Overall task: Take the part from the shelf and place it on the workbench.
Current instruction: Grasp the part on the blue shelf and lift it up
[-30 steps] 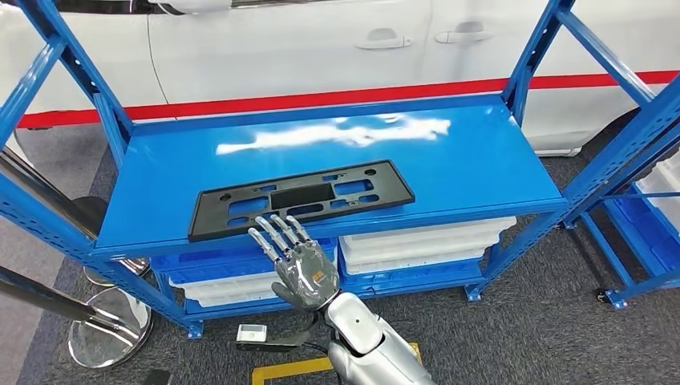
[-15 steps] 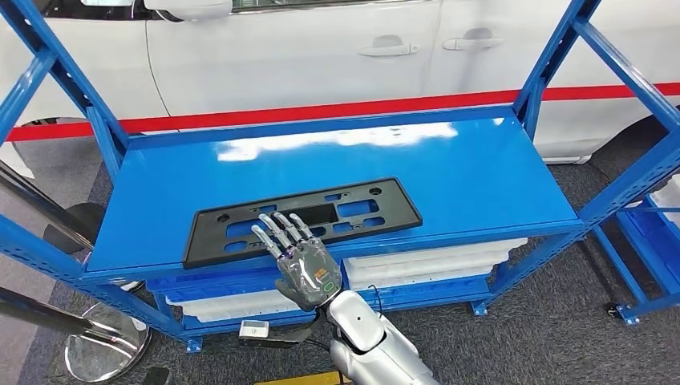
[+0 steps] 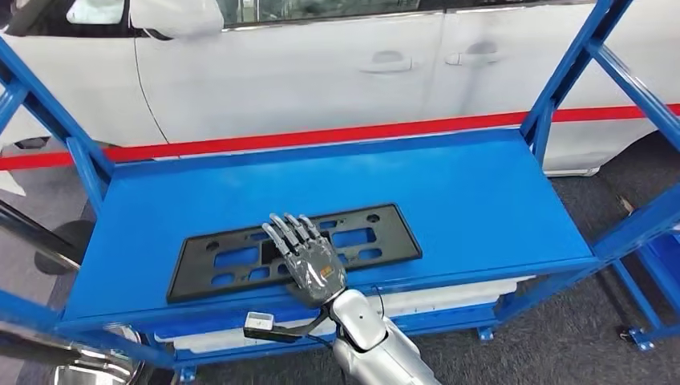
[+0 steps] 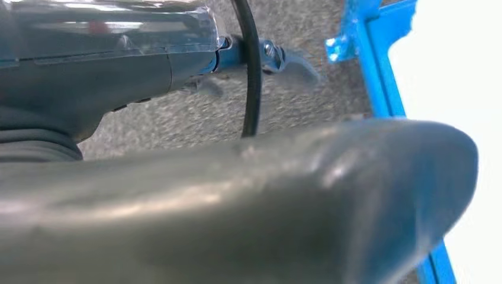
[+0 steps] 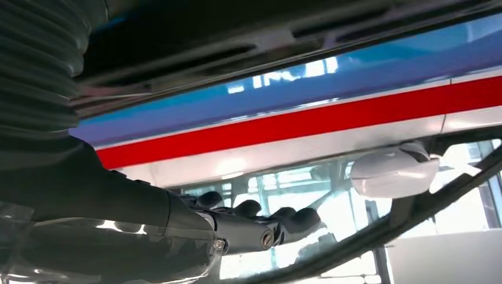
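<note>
— Blue shelf (image 3: 481, 200) mid-frame held the black part (image 3: 240, 257), lying flat near its front edge.
— And the right hand (image 3: 309, 257)?
— Fingers spread over it, seemingly gripping nothing. Lift and move to the workbench remained.

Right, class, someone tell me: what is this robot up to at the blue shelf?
The humanoid's right hand is stretched out flat over the black plastic mounting plate lying near the front edge of the blue shelf, fingers extended and apart. It has not gripped the plate. A white car stands behind the rack. The left hand hangs low beside the rack.
</note>
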